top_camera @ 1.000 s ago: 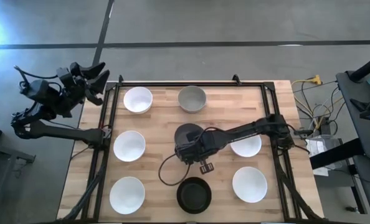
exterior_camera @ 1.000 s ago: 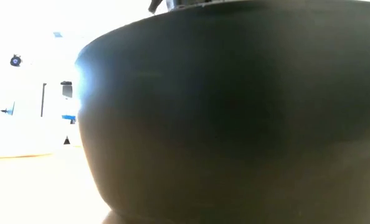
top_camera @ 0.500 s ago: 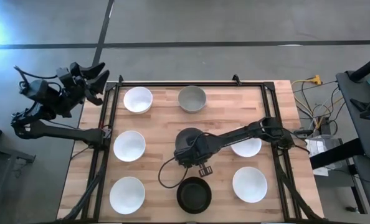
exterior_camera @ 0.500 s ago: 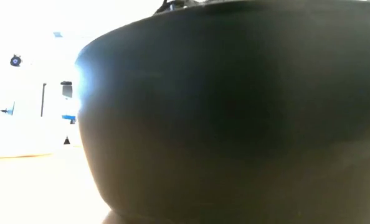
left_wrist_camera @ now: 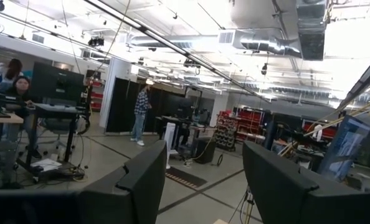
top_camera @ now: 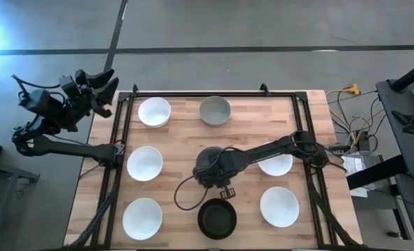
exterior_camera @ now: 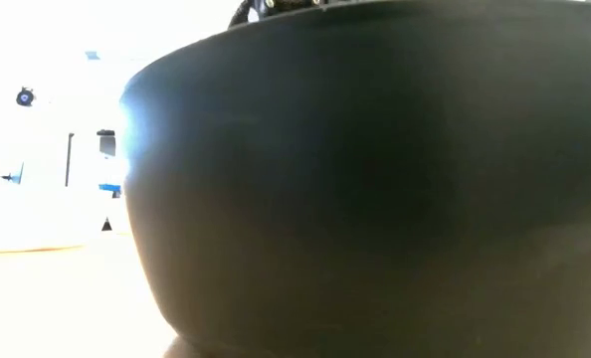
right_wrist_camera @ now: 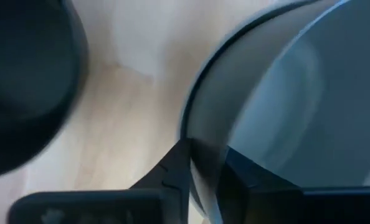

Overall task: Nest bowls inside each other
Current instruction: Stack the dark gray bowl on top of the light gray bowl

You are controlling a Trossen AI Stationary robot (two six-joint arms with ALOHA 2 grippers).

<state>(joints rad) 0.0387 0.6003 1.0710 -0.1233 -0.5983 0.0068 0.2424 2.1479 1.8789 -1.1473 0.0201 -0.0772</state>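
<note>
Wooden slats make up my table (top_camera: 179,132), framed by a black rail, with grey concrete floor around it. From above I count five white bowls: one at the far left (top_camera: 154,111), one at mid left (top_camera: 144,163), one at the near left (top_camera: 142,217), one at the near right (top_camera: 279,206), and one at mid right (top_camera: 277,165) partly under my right arm. A light grey bowl (top_camera: 215,110) sits at the far middle. The black bowl (top_camera: 217,217) sits at the near middle edge, and it fills almost the whole low view (exterior_camera: 375,179).

My right gripper (right_wrist_camera: 205,173) is at the table's centre on the dark grey bowl (top_camera: 208,162). Its wrist camera shows one finger outside the rim and one inside, straddling the wall of that bowl (right_wrist_camera: 284,99); whether they are pinching or have eased off, I cannot tell. The bowl rests just beyond the black one, not touching it.

My left gripper (left_wrist_camera: 203,177) waits off the table's far left corner, raised, fingers spread apart with nothing between them, looking into a workshop where people (left_wrist_camera: 139,112) stand among desks.
</note>
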